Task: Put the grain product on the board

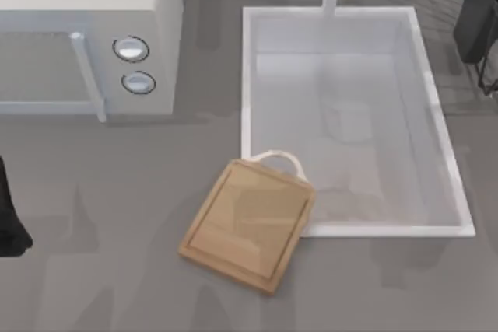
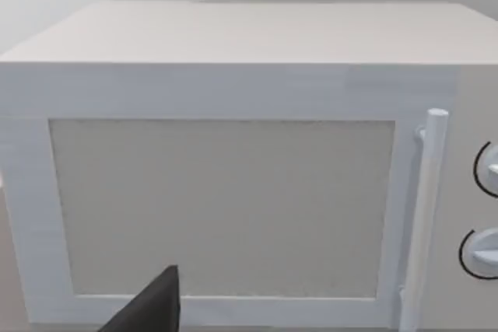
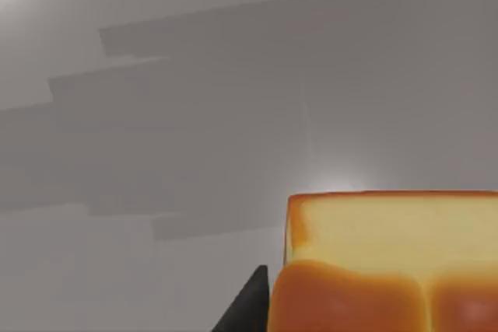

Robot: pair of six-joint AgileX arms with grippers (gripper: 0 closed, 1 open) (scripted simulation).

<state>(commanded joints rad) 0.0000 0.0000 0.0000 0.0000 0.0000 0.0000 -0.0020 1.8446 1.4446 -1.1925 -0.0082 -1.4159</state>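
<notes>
Bread [image 3: 389, 262] golden, glossy crust, pale crumb, against right gripper finger [image 3: 247, 309], grip can't tell, board [image 1: 249, 223] tan wood, rectangular, grooved, white loop handle.

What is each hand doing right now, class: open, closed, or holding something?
Left hand: parked at the table's left by the microwave; cannot be told.
Right hand: beside the bread; grip cannot be told.
</notes>
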